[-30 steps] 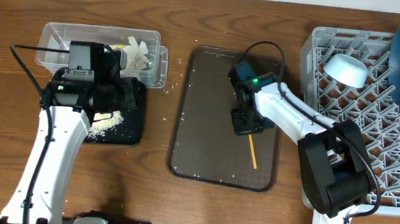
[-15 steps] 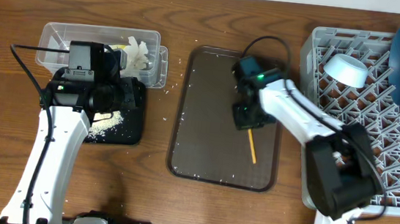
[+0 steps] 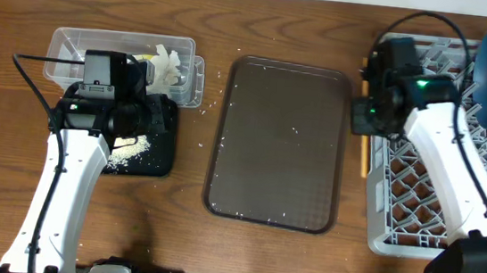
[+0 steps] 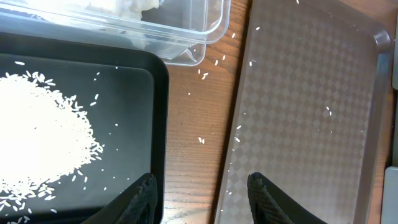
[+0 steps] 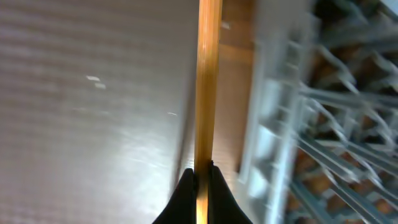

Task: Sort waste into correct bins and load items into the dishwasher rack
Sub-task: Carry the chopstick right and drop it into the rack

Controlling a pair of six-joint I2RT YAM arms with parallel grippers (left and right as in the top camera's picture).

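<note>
Between brown tray point(image 3: 251, 155) and dishwasher rack point(image 3: 414, 226), right gripper point(image 5: 201, 177) tight around yellow stick point(image 5: 208, 81); left gripper point(image 4: 202, 186) spread above black tray point(image 4: 134, 124).

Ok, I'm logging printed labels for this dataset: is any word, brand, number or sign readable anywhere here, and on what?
None can be read in any view.
The clear tub, black tray, brown serving tray, dishwasher rack and yellow stick show no print.
The green indicator lights carry no characters.
</note>
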